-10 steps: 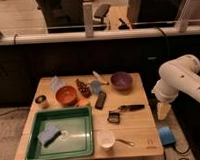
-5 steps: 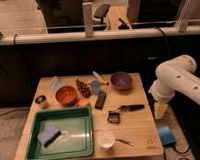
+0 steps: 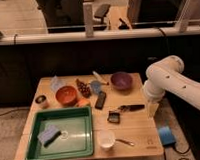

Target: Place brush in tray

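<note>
Green tray [image 3: 76,138] sits well apart from the spread, empty hand [image 3: 153,110].
Brush [image 3: 125,111] lies on the bench [image 3: 136,134] between hand and tray, nearer the hand.

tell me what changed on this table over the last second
The arm shifted slightly left, carrying the open pincer closer to the table's right edge, near the brush's handle end. It took hold of nothing. The brush stayed on the table, and the tray did not move.
</note>
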`<action>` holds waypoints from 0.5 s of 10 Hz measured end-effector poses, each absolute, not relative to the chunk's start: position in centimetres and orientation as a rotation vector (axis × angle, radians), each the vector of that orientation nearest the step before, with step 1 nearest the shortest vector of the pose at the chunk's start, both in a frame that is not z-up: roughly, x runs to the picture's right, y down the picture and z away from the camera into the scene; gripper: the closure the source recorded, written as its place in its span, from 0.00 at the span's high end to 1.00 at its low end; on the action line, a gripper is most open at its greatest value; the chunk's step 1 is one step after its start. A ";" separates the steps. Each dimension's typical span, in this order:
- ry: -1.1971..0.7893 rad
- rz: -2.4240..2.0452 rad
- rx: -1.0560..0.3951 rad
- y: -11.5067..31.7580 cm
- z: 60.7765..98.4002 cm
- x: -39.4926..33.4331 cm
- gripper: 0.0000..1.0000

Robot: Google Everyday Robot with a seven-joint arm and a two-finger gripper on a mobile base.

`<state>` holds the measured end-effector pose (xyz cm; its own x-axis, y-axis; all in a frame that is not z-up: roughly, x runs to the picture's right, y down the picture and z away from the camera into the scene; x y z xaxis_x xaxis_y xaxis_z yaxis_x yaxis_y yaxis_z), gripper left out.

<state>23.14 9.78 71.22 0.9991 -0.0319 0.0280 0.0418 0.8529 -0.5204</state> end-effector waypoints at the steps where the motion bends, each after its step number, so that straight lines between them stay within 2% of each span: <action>1: -0.030 -0.057 -0.547 9.5 71.7 21.8 0.80; 5: -0.049 -0.099 -0.548 9.4 72.9 20.7 0.80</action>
<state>20.74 9.43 72.94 0.9941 -0.0806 0.0730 0.1068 0.8489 -0.5177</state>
